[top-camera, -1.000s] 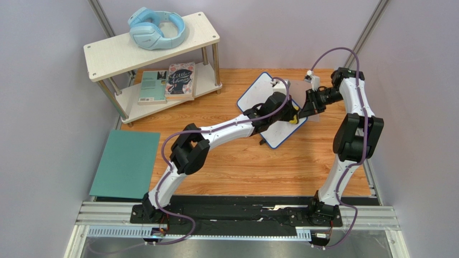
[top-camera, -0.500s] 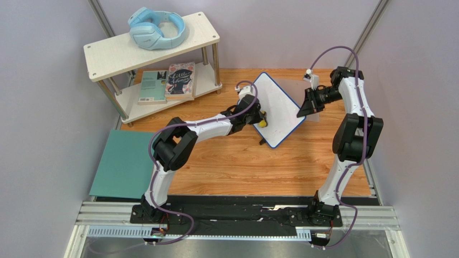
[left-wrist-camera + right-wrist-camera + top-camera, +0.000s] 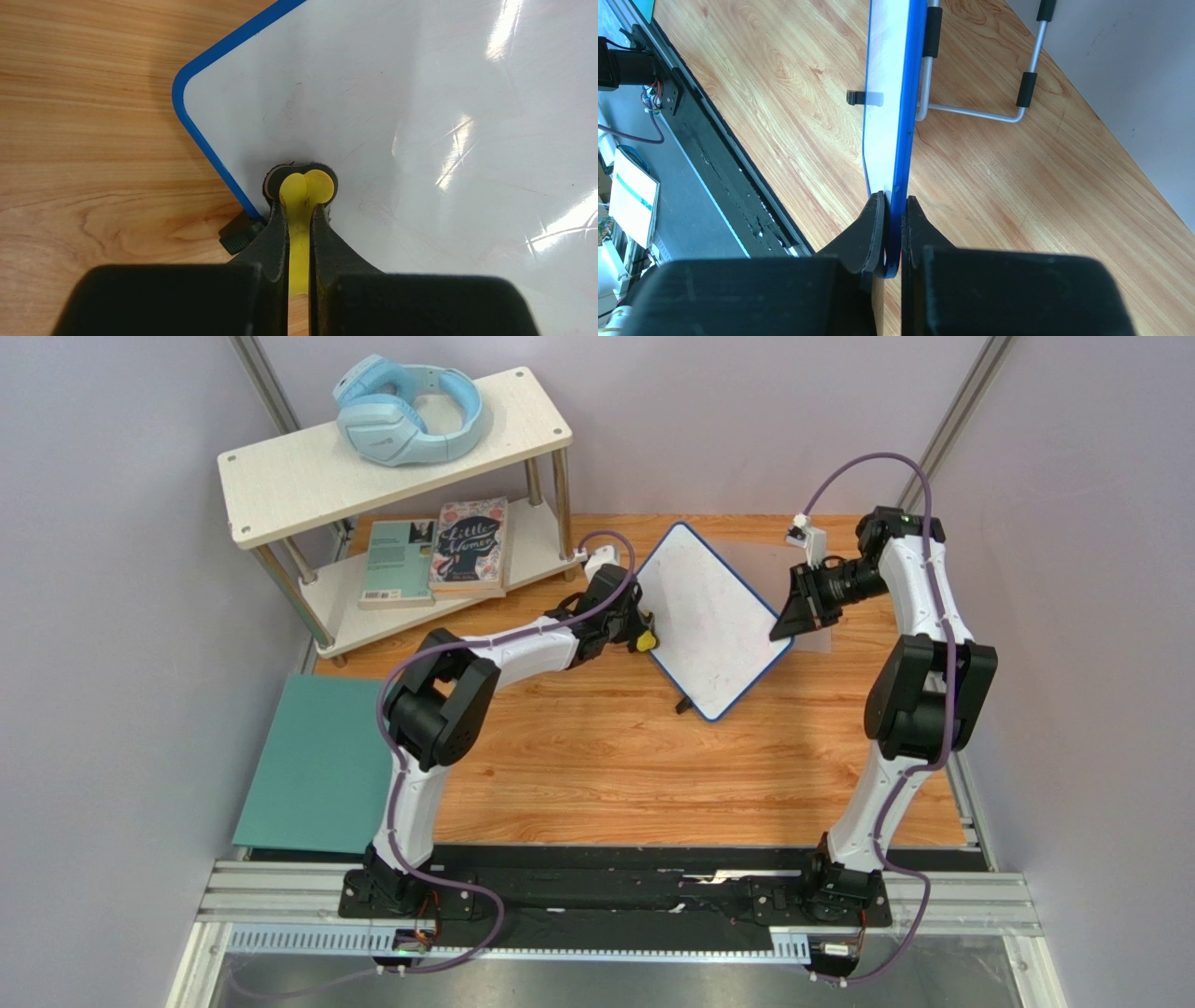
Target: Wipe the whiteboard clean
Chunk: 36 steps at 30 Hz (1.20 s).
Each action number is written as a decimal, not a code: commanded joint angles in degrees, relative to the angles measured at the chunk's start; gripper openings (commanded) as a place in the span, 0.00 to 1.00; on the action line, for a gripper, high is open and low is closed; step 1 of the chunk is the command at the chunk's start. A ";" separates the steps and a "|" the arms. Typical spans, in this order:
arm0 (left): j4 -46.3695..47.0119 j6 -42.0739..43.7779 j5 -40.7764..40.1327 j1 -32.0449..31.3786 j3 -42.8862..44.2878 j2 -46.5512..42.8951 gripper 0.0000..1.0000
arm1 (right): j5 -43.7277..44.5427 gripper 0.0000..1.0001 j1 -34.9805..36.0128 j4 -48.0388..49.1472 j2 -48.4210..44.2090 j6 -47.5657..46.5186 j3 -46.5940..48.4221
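Nearest the bases, a teal mat [image 3: 330, 763] lies flat at the left edge of the wooden table [image 3: 631, 770], not part of the job. Mid-table, the whiteboard [image 3: 709, 616] stands tilted, corner-down like a diamond, propped on a wire stand [image 3: 976, 112] behind it. Right gripper [image 3: 894, 206] is clamped on the board's blue-framed right edge, steadying it. Left gripper [image 3: 298, 210] is closed tight on a yellow eraser [image 3: 307, 187], whose dark pad sits at the board's left corner, just inside the frame, next to a small black foot [image 3: 238, 238]. Step in hand, as I read it: wiping, at the far left end of a stroke. Next move likely calls for sweeping back right across the face with the pad pressed on while the right side holds firm. Marks are hard to judge: glare streaks cover the face, with only faint pinkish traces, so what is left to erase is unclear. Can't tell if the pad sits flat. At the back, a shelf [image 3: 393, 462] with books [image 3: 449, 546] and blue headphones [image 3: 407, 409].
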 commanded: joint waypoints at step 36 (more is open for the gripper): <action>-19.38 14.85 -4.17 1.82 -18.45 -24.29 0.64 | 11.41 0.70 2.40 1.27 -2.49 -3.69 2.09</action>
